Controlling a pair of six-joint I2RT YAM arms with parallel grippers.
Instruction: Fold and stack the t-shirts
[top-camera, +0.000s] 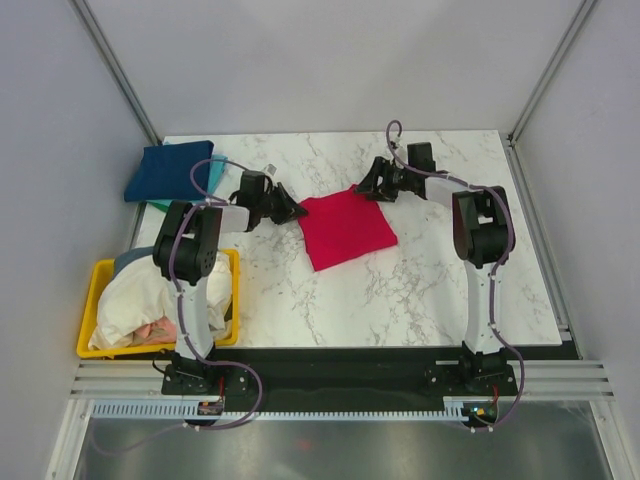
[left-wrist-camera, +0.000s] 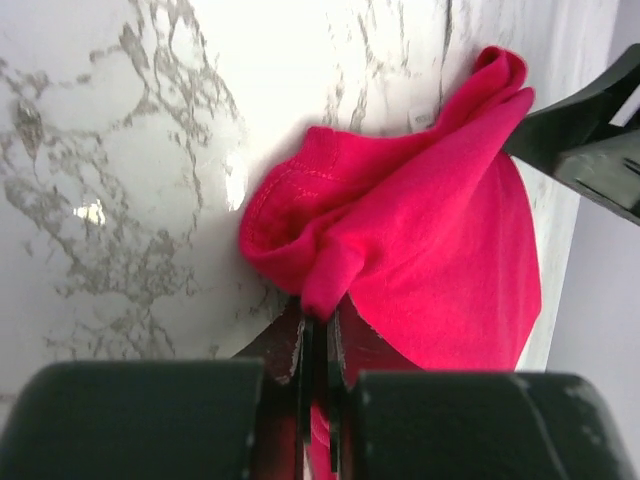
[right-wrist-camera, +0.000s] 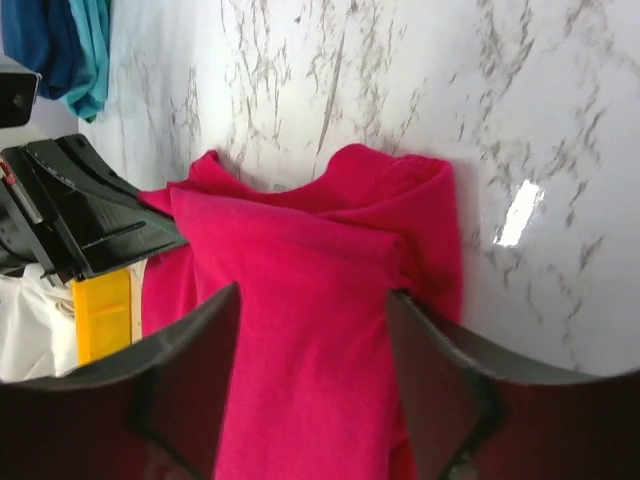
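Red t-shirt (top-camera: 345, 228) lies folded at frame centre on marble table (top-camera: 420, 290). Left gripper (left-wrist-camera: 318, 325) pinches its left corner. Right gripper (right-wrist-camera: 312, 295) is spread over its upper edge. Any collar tag unreadable.

Bright even light; glare spots on marble table (left-wrist-camera: 90, 212); foreground blurred.

- The left pincer (left-wrist-camera: 318, 335) is clamped on a bunched edge of the red t-shirt (left-wrist-camera: 440, 250).
- The shirt lies rumpled on the marble desk (left-wrist-camera: 130, 150).
- The black right pincer (left-wrist-camera: 532, 157) sits at its far corner.
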